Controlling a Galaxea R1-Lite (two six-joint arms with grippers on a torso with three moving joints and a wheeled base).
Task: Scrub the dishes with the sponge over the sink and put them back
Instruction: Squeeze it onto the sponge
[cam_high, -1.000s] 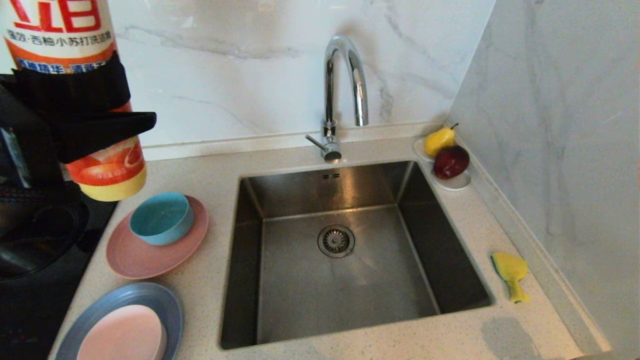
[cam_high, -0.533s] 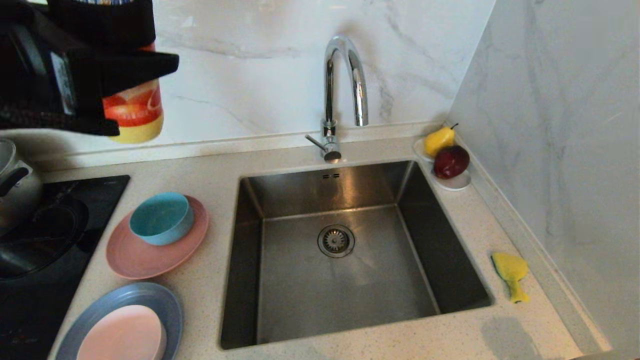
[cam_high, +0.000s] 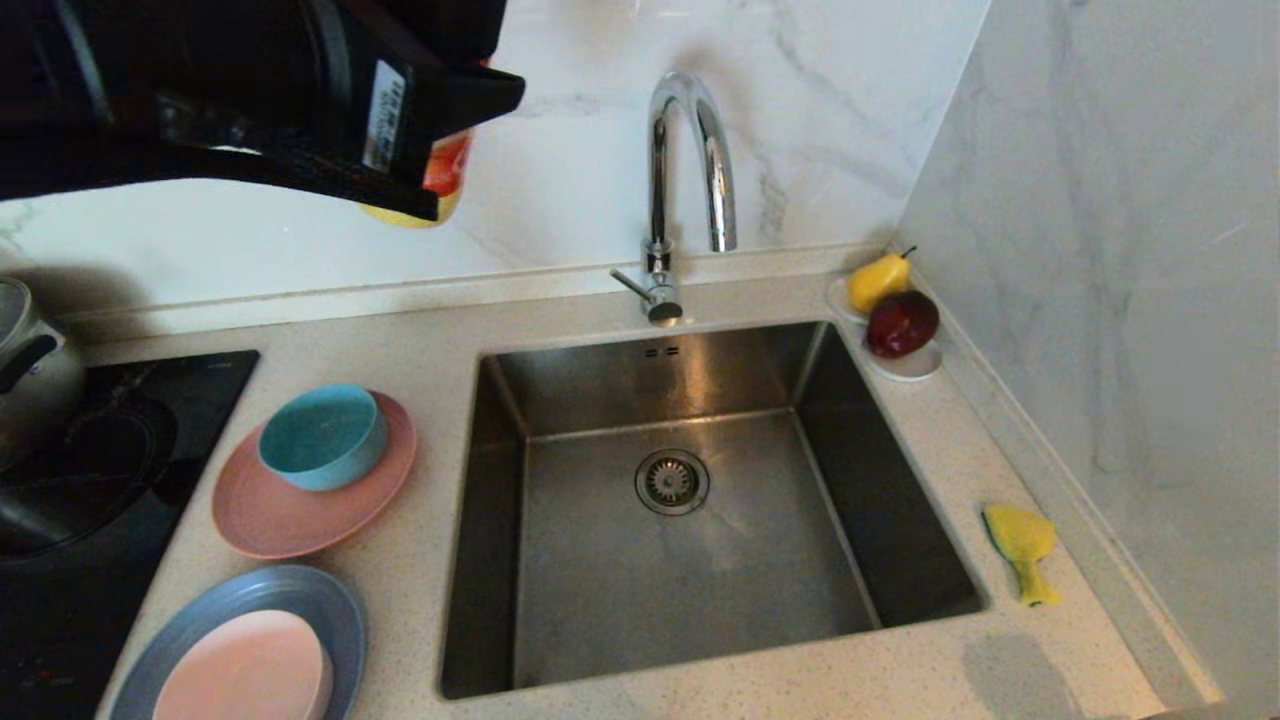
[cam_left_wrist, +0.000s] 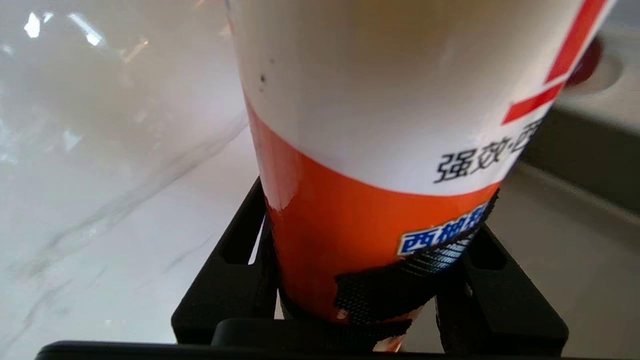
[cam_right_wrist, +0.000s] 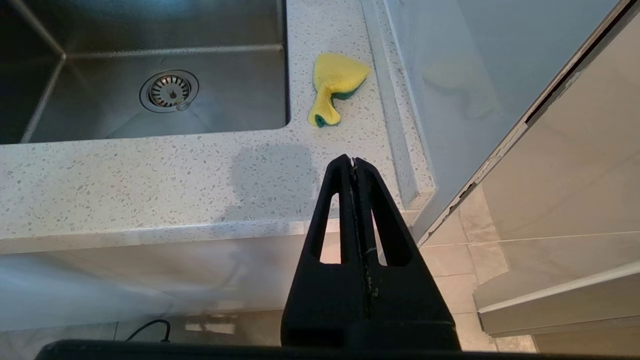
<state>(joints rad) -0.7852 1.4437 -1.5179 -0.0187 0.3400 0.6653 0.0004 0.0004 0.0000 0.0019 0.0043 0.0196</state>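
Dishes wait untouched on the tabletop at about 9 o'clock of the sink (cam_high: 690, 560): the teal bowl (cam_high: 322, 436) sits on the salmon-pink plate (cam_high: 300, 510), and the pale pink bowl (cam_high: 245, 668) sits on the grey-blue plate (cam_high: 300, 595) nearer the front edge. What has changed within the last second is the left arm: its claw (cam_high: 440, 150) has carried the detergent bottle (cam_left_wrist: 380, 150) up from beside the plates and across toward 12 o'clock, so that it now hangs high before the marble wall, just at the 9 o'clock side of the tap (cam_high: 690, 160). I judge that this is a step of preparation, probably to bring soap over the basin or toward the sponge, and that no scrubbing has begun. The left claw is clamped on the lower orange part of the bottle, one finger on each side, about half apart because the bottle is wide; the bottle looks upright in the grip, but its cap is not in view. The sponge (cam_high: 1022, 548) lies crumpled on the tabletop at 3 o'clock of the sink, close to the side wall, and nothing touches it. The right claw (cam_right_wrist: 354, 162) is parked low in front of the tabletop edge, its fingers pressed together and empty, pointing toward the sponge but well apart from it.
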